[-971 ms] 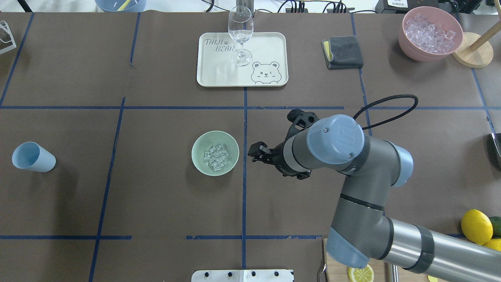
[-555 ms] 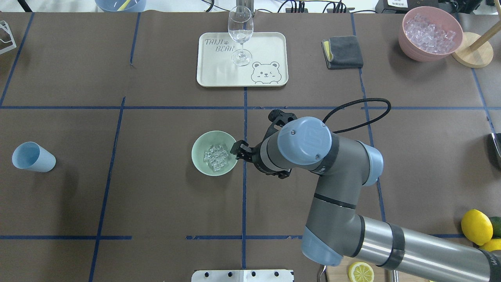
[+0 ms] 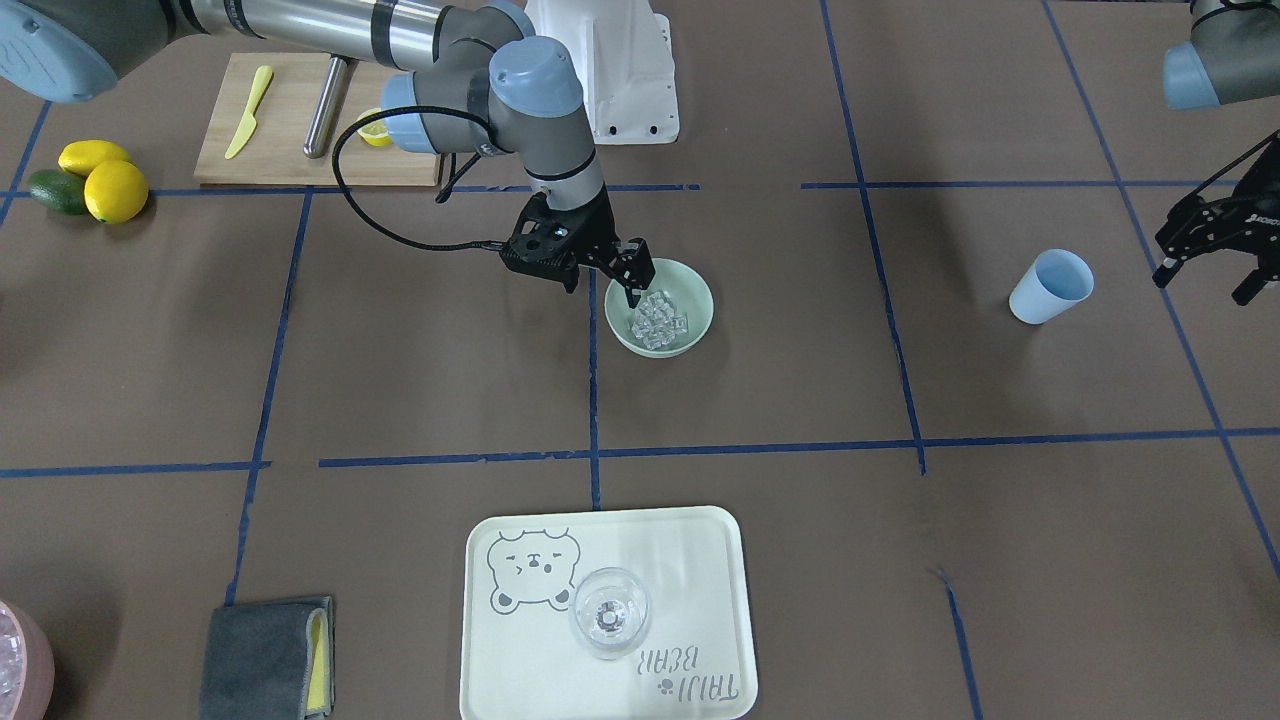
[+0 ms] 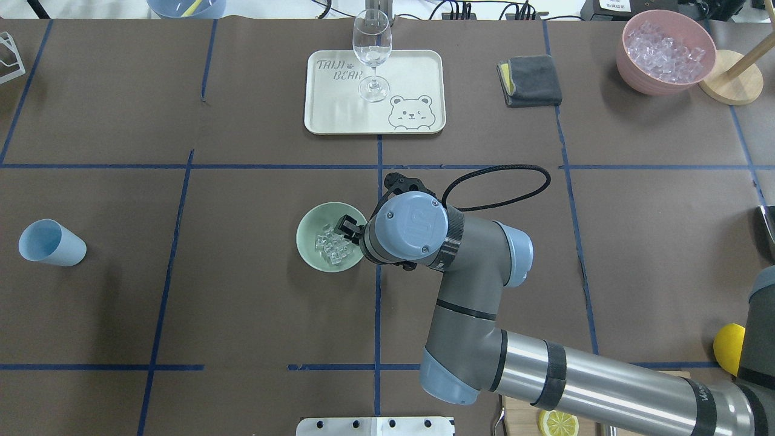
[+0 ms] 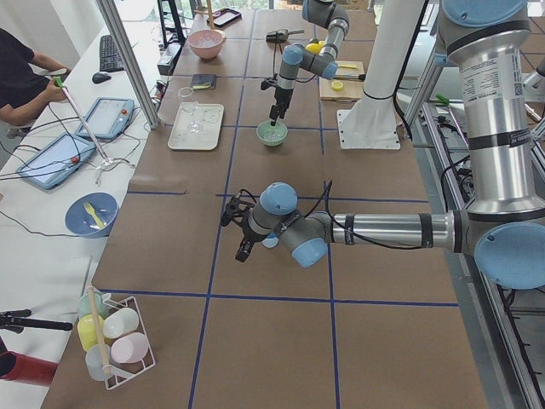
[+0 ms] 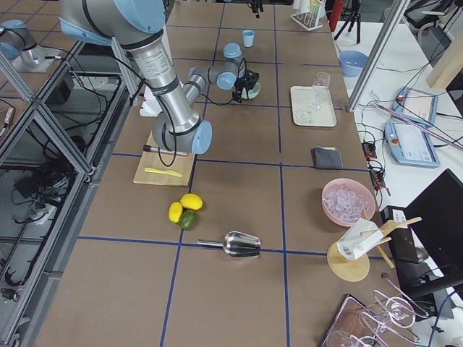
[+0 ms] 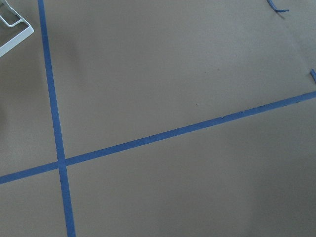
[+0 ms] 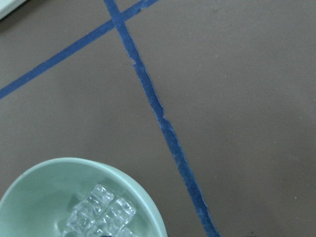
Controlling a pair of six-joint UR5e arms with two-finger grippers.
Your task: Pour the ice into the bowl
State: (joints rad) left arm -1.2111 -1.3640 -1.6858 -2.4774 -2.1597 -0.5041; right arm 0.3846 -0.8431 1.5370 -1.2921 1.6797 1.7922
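The pale mint-green bowl (image 4: pixel 309 227) stands near the table's middle with a small heap of clear ice (image 4: pixel 332 247) in it. It also shows in the front view (image 3: pixel 690 335) with the ice (image 3: pixel 658 320), and at the bottom left of the right wrist view (image 8: pixel 49 177). My right gripper (image 4: pixel 348 233) is open and empty at the bowl's right rim, one finger over the inside by the ice (image 3: pixel 632 280). My left gripper (image 3: pixel 1200 288) is open and empty, out past the blue cup (image 3: pixel 1050 285), which stands upright.
A cream tray (image 4: pixel 418 79) with a wine glass (image 4: pixel 371 51) stands at the back middle. A grey cloth (image 4: pixel 530 79) and a pink bowl of ice (image 4: pixel 633 63) are back right. A cutting board (image 3: pixel 290 150), lemons (image 3: pixel 115 190) and a metal scoop (image 6: pixel 239 246) lie on the right arm's side.
My right arm has swept left across the blue centre line, and its gripper has gone from beside the bowl to over the bowl's right rim. Bowl, ice and cup have not moved.
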